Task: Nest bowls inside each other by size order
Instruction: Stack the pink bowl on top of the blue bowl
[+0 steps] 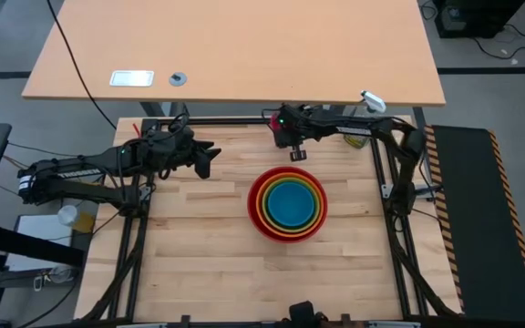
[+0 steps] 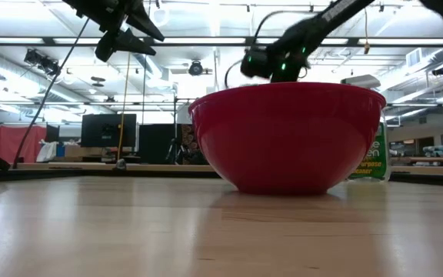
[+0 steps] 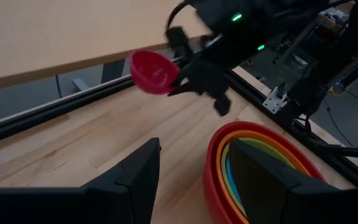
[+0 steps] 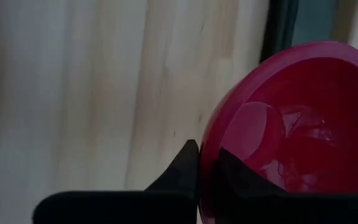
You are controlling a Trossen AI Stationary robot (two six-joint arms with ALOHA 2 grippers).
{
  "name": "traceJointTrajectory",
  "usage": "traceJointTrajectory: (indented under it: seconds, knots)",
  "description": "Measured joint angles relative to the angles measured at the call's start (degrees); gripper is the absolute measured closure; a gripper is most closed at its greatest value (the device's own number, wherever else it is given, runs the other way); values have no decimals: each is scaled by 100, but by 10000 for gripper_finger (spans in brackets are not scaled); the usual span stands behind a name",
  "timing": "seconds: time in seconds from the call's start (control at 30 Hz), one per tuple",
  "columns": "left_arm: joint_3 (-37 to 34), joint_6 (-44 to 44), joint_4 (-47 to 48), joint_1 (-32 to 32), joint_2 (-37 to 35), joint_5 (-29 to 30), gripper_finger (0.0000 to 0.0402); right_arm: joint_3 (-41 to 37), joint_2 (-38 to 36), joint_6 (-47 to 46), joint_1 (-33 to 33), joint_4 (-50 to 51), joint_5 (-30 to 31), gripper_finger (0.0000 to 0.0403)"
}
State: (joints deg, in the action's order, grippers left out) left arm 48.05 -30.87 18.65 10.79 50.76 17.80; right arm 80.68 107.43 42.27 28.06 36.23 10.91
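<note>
The red bowl (image 1: 287, 202) stands on the table with the orange, lime green and blue bowls (image 1: 289, 201) nested inside it; it also shows in the low view (image 2: 287, 138) and the left wrist view (image 3: 260, 168). My right gripper (image 1: 295, 150) is beyond the stack's far side, shut on the small magenta pink bowl (image 3: 153, 70), which fills the right wrist view (image 4: 303, 124). My left gripper (image 1: 210, 157) is open and empty, in the air to the left of the stack; its fingers (image 3: 135, 180) stand apart. My right gripper holds the pink bowl by its rim (image 4: 205, 168), one finger (image 4: 182, 171) outside the wall and one inside. The bowl is lifted clear of the table and tipped on its side, its opening turned toward the table's left (image 3: 157, 73).
A spray bottle with a green label (image 1: 361, 138) stands at the far right, behind the stack in the low view (image 2: 375, 158). Black frame rails (image 1: 386, 182) run along the table's sides. Bare wood lies near and left of the stack.
</note>
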Motion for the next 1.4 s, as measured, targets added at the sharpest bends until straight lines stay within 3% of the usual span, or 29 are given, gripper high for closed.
traceJointTrajectory:
  seconds: [0.47, 0.67, 1.07, 1.17, 1.4]
  knots:
    - [0, 494, 2, 0, 0, -2, 208, 1, -1810, -1579, -1132, 983, -70, 377]
    - [0, 745, 12, 2, 62, 16, 208, 4, -2190, -2667, -1850, 1337, -713, 375]
    - [0, 914, 4, 2, 61, 153, 208, 4, -1400, -4066, -3448, 1709, -1368, 374]
    - [0, 920, 4, 2, 61, 153, 208, 1, -1137, -4292, -3753, 1925, -1298, 374]
    - [0, 905, 2, -6, 61, 151, 208, 0, -551, -4267, -3811, 1783, -1238, 373]
